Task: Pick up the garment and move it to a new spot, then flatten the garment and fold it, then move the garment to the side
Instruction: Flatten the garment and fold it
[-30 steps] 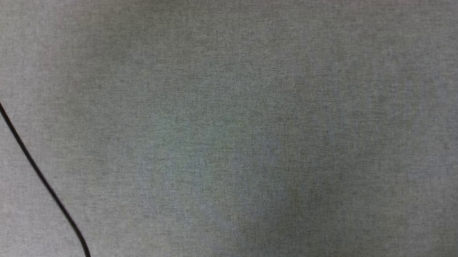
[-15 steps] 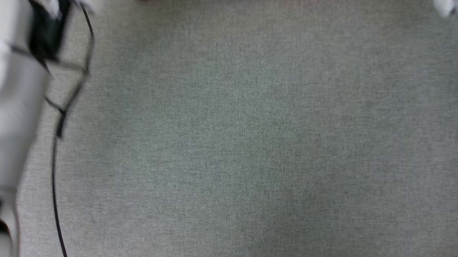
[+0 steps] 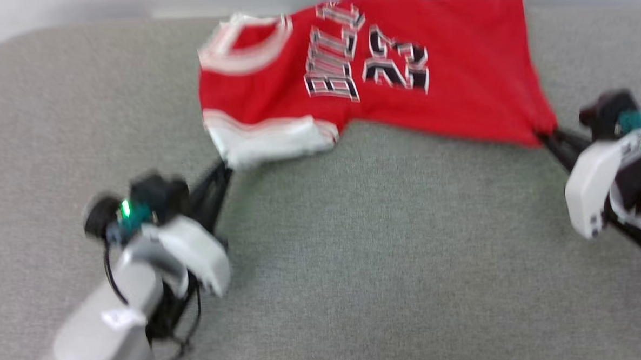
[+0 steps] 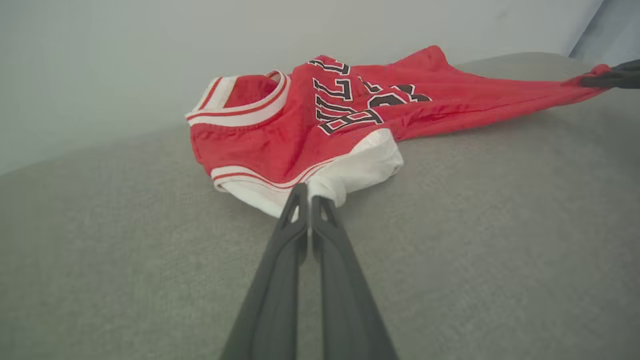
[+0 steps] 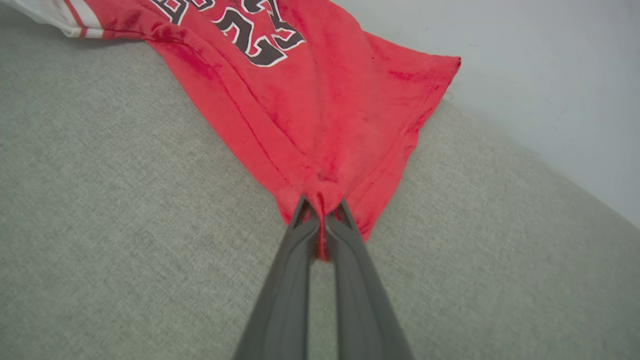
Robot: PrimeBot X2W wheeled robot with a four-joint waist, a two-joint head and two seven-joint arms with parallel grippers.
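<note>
- I see a grey fabric-covered surface (image 3: 356, 265), rounded at its far left corner.
- A red jersey (image 3: 457, 87) lies on it along the far edge.

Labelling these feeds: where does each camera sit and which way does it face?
Head view: on the head, facing down at the garment; left pincer and right pincer show.
Left wrist view: on that wrist, looking along its pincer at the white sleeve.
Right wrist view: on that wrist, looking along its pincer at the red hem.
All share the lettering.
</note>
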